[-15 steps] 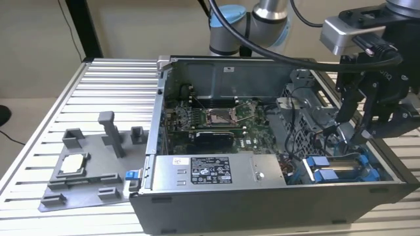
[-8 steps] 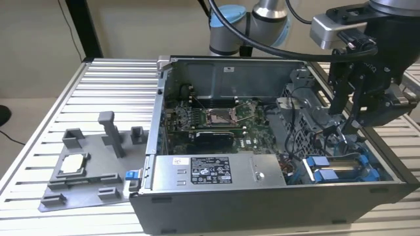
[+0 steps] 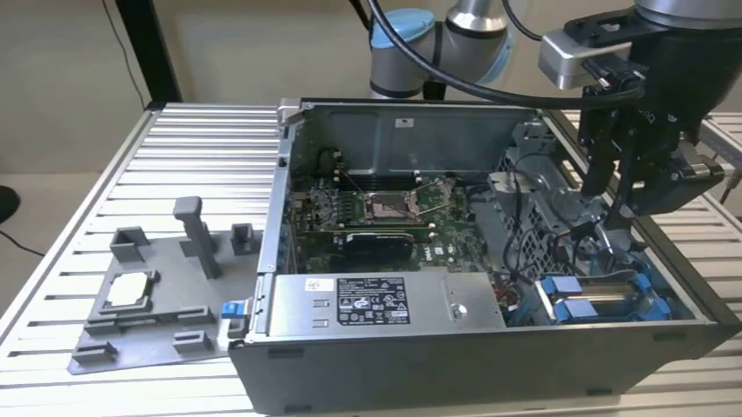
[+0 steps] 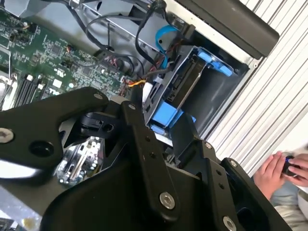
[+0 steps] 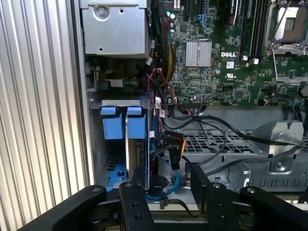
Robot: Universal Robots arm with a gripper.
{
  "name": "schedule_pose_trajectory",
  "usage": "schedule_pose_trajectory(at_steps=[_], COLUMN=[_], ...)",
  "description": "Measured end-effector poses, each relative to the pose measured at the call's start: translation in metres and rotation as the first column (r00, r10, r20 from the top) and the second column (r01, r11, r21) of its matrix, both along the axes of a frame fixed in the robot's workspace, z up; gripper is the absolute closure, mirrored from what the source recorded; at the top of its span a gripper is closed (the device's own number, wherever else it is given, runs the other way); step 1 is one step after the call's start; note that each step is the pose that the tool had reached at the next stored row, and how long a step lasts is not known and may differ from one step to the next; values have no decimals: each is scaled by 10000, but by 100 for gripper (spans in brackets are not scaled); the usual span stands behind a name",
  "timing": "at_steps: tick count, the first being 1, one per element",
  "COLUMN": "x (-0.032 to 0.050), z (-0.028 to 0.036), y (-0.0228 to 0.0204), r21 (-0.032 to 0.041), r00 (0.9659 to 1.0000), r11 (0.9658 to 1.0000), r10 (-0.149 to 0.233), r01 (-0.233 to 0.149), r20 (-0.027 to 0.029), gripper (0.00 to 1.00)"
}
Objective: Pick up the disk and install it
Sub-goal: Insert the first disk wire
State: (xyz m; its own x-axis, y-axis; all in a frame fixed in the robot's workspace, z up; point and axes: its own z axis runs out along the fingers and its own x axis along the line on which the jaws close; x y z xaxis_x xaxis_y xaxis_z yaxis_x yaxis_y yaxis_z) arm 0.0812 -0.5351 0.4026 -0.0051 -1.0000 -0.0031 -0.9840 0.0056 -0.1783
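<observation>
Slatted metal worktop (image 3: 174, 165) carries an open computer case (image 3: 464, 365). Inside it the disk (image 3: 576, 309) appears to stand on edge in the drive cage, blue carrier tabs uppermost, at the case corner nearest the worktop's edge on the exterior view's right. I judge it dense, rigid, smooth and easily hurt by knocks, so the blue carrier's rails look like the safest hold. Just above it hangs the tool (image 3: 614, 208), released, jaws apart, grasping nothing. A grey fixture (image 3: 151, 304) lies well apart.

Blue-framed disk (image 3: 576, 310), green motherboard (image 3: 319, 208), grey ribbed table (image 3: 197, 148)
</observation>
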Motion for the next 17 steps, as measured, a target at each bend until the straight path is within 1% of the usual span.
schedule_pose_trajectory(at_steps=[2,3,4,8,10,11,13,17], x=[-5,-15,-30,-142,-182,-196,-217,-231], z=[-12,-24,-35,-92,-114,-127,-156,-223], y=[6,9,14,21,24,27,35,59], r21=[2,4,3,5,2,3,1,1], r00=[9999,9997,9996,9988,9980,9977,9970,9960], r11=[10000,10000,10000,10000,10000,10000,10000,10000], r10=[40,46,49,63,62,61,62,64], r01=[-40,-47,-49,-63,-62,-62,-62,-65], r20=[158,229,283,492,625,678,765,893], gripper=[0,0,0,0,0,0,0,0])
